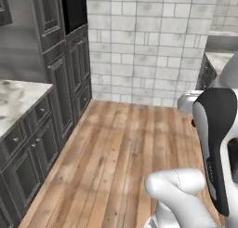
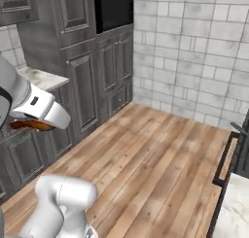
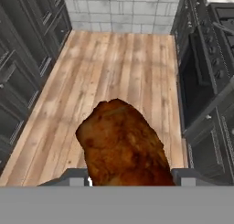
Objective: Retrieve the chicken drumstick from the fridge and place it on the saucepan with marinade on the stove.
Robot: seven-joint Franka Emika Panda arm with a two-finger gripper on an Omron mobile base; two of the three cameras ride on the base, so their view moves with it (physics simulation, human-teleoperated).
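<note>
The gripper (image 3: 130, 181) is clamped on the chicken drumstick (image 3: 122, 144), which sits between its fingers and juts out ahead of them, over the wooden floor (image 3: 114, 67). The stove (image 3: 218, 40) lies ahead and off to one side. Fetching looks done; carrying to the stove and setting down remain.

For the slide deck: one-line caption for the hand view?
Hand carrying the chicken drumstick above the wood floor, stove front at the right.
</note>
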